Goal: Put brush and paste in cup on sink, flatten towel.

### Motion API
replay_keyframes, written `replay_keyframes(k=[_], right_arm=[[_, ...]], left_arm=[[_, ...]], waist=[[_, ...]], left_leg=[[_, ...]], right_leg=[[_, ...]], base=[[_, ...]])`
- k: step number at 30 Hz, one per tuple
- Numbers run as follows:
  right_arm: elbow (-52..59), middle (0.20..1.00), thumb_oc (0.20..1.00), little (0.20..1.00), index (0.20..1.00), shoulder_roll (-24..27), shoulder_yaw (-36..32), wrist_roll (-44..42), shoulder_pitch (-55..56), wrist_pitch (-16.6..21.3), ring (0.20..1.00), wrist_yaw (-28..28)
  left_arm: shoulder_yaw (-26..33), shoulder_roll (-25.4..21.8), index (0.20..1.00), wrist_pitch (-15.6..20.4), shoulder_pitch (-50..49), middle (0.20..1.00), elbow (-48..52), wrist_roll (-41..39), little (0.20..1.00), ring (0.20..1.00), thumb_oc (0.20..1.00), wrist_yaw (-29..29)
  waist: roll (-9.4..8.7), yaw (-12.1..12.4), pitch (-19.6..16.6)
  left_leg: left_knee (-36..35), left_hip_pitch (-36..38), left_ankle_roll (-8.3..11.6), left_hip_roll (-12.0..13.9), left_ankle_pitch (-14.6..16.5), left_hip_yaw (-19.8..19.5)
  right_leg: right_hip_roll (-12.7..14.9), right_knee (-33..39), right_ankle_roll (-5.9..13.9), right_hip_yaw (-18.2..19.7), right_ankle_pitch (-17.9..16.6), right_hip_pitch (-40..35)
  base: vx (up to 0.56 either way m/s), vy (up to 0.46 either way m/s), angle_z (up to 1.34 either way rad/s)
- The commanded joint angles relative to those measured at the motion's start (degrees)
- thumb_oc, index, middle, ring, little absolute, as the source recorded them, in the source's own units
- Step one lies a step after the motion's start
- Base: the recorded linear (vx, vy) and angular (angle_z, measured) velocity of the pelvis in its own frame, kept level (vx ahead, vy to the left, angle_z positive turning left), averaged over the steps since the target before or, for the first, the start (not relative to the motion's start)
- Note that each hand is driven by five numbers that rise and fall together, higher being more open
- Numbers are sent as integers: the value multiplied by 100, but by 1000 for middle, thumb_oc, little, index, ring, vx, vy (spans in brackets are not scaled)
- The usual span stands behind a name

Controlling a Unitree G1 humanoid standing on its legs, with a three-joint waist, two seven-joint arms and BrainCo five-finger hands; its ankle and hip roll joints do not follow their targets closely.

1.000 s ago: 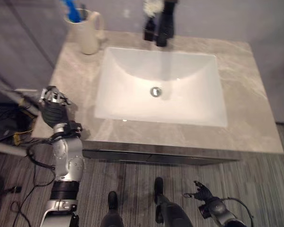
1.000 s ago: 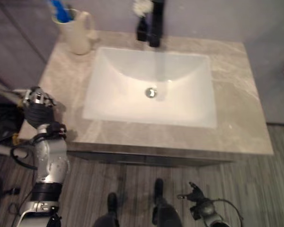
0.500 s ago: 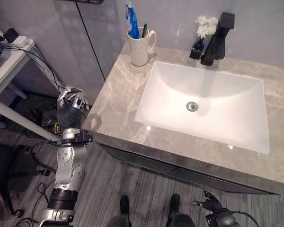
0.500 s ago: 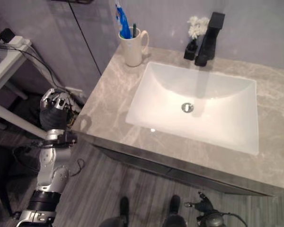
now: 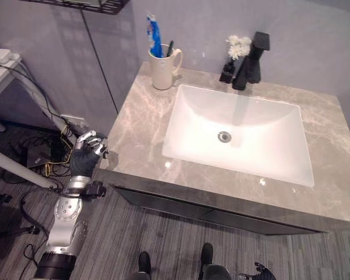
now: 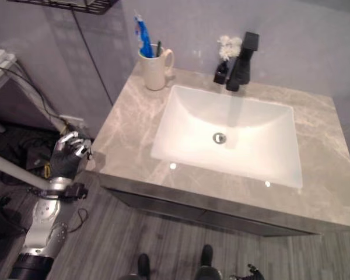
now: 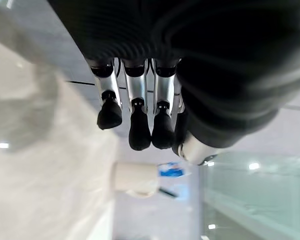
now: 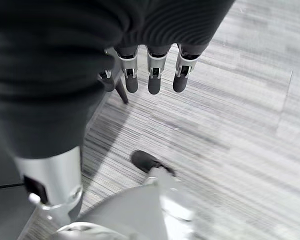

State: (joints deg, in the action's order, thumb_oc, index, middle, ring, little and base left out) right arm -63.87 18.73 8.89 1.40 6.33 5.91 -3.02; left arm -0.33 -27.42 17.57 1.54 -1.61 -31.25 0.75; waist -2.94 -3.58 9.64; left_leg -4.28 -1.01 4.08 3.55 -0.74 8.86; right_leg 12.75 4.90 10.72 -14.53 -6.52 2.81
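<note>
Left hand (image 5: 85, 156) is dropping beside the marble counter (image 5: 141, 135), fingers relaxed, empty. Right hand (image 8: 150, 75) is hanging loose over striped floor (image 8: 230, 130); ceramic cup (image 5: 161, 67) is holding blue paste (image 5: 153, 38).

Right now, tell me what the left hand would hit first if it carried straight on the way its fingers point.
Probably the cup: in the left wrist view the left hand points along the countertop toward it, with nothing between. Depth is unclear, so it may skim the counter edge first.
</note>
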Motion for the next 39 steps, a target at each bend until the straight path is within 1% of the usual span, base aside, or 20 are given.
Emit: replay_keyframes(k=[1,4,8,13,14,18,20,21,22,26,27,29,30,31,32,33,34,35,38,39], right_arm=[[191,1000,1000,1000,1000,134,72,53,-153,39,1000,20],[302,1000,1000,1000,1000,122,130,66,-188,51,1000,25],[585,1000,1000,1000,1000,125,260,217,-291,54,1000,20],[622,1000,1000,1000,1000,99,229,233,-307,44,1000,26],[607,1000,1000,1000,1000,70,215,251,-294,33,1000,26],[553,1000,1000,1000,1000,26,174,334,-224,-10,1000,37],[451,1000,1000,1000,1000,15,194,465,-162,-60,1000,60],[450,1000,1000,1000,1000,15,193,466,-162,-60,1000,60],[372,1000,1000,1000,1000,10,165,477,-120,-88,1000,72],[196,1000,1000,1000,1000,-1,67,415,-96,-132,1000,34],[215,1000,1000,1000,1000,-9,82,373,-99,-128,1000,43],[255,1000,1000,1000,1000,-31,95,334,-133,-131,1000,33],[259,1000,1000,1000,1000,-52,108,300,-153,-119,1000,23],[260,1000,1000,1000,1000,-67,146,259,-182,-91,1000,18],[273,1000,1000,1000,1000,-70,176,237,-209,-90,1000,22],[256,1000,1000,1000,1000,-80,196,225,-225,-92,1000,18],[259,1000,1000,1000,1000,-90,200,226,-236,-102,1000,-1],[292,1000,1000,1000,1000,-91,197,219,-238,-86,1000,-5],[260,1000,1000,1000,1000,-120,145,197,-220,-69,1000,-6],[165,1000,1000,1000,1000,-146,138,226,-218,-80,1000,3]], left_arm=[[253,162,200,156,225,200,140,90,200,200,200,1],[235,178,200,151,212,200,174,113,200,200,200,11],[292,131,200,152,85,200,183,167,200,200,200,-1],[375,93,200,148,18,200,125,144,200,200,200,2],[376,81,200,141,9,200,125,162,200,200,200,-5],[305,71,200,119,18,200,149,200,200,200,200,-34],[228,29,200,87,64,200,210,248,200,200,200,-69],[227,28,200,87,65,200,209,248,200,200,200,-70],[182,6,200,78,117,200,199,237,200,200,200,-81],[-6,-42,200,48,300,200,249,240,200,200,200,-115],[-58,-79,200,33,374,200,262,249,200,200,200,-116],[-46,-108,200,23,400,200,261,272,200,200,200,-82],[-52,-98,200,24,404,200,271,287,200,200,200,-77],[-74,-83,200,36,457,200,246,281,200,200,200,-57],[-71,-91,200,45,486,200,241,281,200,200,200,-47],[-71,-95,200,46,497,200,251,283,200,200,200,-51],[-57,-103,200,57,491,200,260,304,200,200,200,-31],[-69,-97,200,61,488,200,249,299,200,200,200,-33],[-100,-80,200,69,567,200,216,322,200,200,200,-12],[-97,-71,200,69,557,200,238,364,200,200,200,-29]], waist=[[-6,67,-94],[-44,72,-104],[-148,129,-123],[-219,143,-201],[-253,144,-237],[-285,135,-305],[-288,120,-360],[-290,120,-360],[-280,96,-370],[-167,17,-331],[-95,-28,-257],[-31,-20,-172],[-4,-60,-127],[62,-141,-69],[87,-145,-17],[78,-145,49],[61,-131,99],[42,-179,134],[-28,-344,158],[-75,-352,159]], left_leg=[[167,-627,336,679,-713,606],[174,-610,305,642,-654,598],[300,-588,170,483,-394,656],[336,-517,81,355,-244,701],[331,-481,34,276,-188,729],[313,-421,-66,86,-82,702],[280,-374,-174,-113,16,620],[277,-373,-176,-117,15,620],[233,-329,-234,-233,44,592],[72,-147,-407,-490,109,432],[7,-62,-489,-558,135,399],[-30,48,-556,-555,216,479],[-53,107,-558,-548,248,496],[-72,167,-557,-499,265,474],[-72,208,-551,-477,282,513],[-72,304,-540,-489,332,564],[-72,375,-505,-480,373,628],[-72,415,-474,-471,393,629],[-72,517,-410,-485,454,606],[-72,632,-389,-511,521,622]], right_leg=[[-138,-293,-130,321,720,-522],[-97,-235,-88,337,660,-511],[89,-202,51,398,472,-486],[242,-289,166,409,305,-452],[335,-354,233,404,149,-430],[521,-485,332,391,-129,-467],[704,-676,399,396,-445,-488],[708,-675,401,395,-446,-489],[811,-825,416,430,-651,-475],[1023,-1428,337,619,-1130,-301],[1033,-1802,276,700,-1220,-104],[1053,-2218,216,493,-1077,111],[931,-2333,192,538,-943,252],[631,-2421,86,677,-555,518],[560,-2362,45,594,-383,690],[649,-2239,63,442,-340,716],[787,-1945,101,196,-417,732],[793,-1662,134,143,-479,740],[611,-931,258,339,-628,905],[581,-616,355,224,-821,994]], base=[[13,43,-6],[9,51,-4],[35,101,-9],[42,106,-5],[34,119,0],[62,155,-2],[89,181,5],[70,177,16],[57,160,19],[74,248,38],[26,297,34],[19,238,-1],[33,169,-20],[42,156,-24],[64,115,-18],[85,48,-16],[101,-9,-4],[104,-35,10],[131,-35,7],[186,-37,7]])
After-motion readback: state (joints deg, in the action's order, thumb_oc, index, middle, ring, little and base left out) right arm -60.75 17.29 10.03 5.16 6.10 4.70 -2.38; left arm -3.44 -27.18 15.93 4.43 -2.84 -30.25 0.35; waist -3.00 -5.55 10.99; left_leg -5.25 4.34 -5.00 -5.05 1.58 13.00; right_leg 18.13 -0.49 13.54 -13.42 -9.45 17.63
